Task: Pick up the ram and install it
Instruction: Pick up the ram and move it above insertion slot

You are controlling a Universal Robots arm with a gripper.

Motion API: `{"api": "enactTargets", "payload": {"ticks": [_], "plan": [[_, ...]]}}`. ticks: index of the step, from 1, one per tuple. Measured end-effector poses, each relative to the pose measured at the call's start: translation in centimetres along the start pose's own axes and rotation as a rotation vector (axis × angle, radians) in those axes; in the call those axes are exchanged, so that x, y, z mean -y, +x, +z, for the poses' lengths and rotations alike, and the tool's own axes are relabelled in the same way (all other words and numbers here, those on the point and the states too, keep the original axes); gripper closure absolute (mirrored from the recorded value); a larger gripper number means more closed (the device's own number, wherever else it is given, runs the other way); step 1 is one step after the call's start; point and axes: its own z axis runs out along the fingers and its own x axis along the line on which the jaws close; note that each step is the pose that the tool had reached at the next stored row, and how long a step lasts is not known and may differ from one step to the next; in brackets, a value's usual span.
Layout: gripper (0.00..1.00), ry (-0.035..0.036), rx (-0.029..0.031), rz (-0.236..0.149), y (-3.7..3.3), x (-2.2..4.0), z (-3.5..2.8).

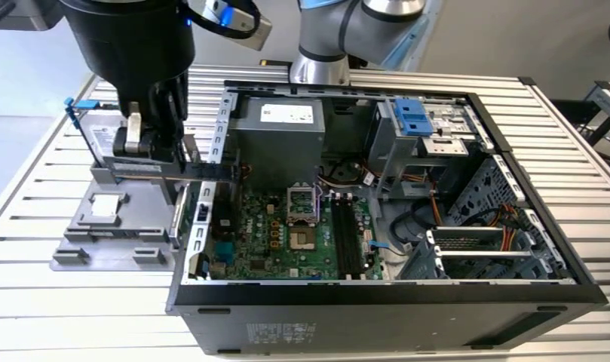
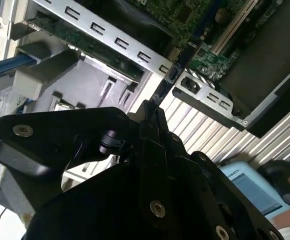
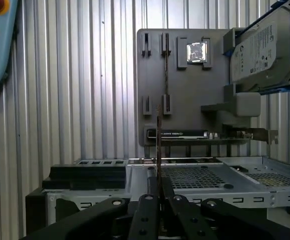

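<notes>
My gripper hangs above the grey parts tray, at the exterior view's left beside the open computer case. It is shut on the ram, a thin dark stick seen edge-on between the fingers in the first wrist view. In the second wrist view the ram runs out from the gripper toward the case's rear panel. The tray's narrow slot holds a second ram stick. The motherboard's black memory slots lie inside the case, well to the exterior view's right of the gripper.
The silver hard drive in a blue frame and a card with a metal bracket stand on the tray. A small chip lies there too. The case wall rises between gripper and motherboard. The table is ribbed aluminium.
</notes>
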Motion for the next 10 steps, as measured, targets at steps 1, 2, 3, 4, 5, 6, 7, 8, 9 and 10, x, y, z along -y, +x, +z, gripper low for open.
{"api": "enactTargets", "payload": {"ticks": [1, 2, 3, 4, 5, 6, 7, 8, 9, 10], "plan": [[1.0, 0.0, -0.0001, 0.0, 0.0, -0.01, 0.0], [1.0, 0.0, -0.0002, 0.0, 0.0, -0.01, 0.0], [1.0, 0.0, -0.0003, 0.0, 0.0, -0.01, 0.0], [1.0, 0.0, -0.0003, 0.0, 0.0, 0.0, 0.01], [1.0, 0.0, -0.0004, 0.0, 0.0, 0.01, 0.0], [1.0, 0.0001, -0.0003, 0.0, -0.01, 0.08, 0.0], [1.0, 0.0, -0.0004, 0.0, -0.02, 0.2, -0.01], [1.0, 0.0, -0.0004, 0.0, -0.02, 0.37, -0.01], [1.0, 0.0, -0.0004, 0.0, -0.02, 0.58, -0.02], [1.0, 0.0, -0.0004, 0.0, -0.03, 0.82, -0.03]]}}
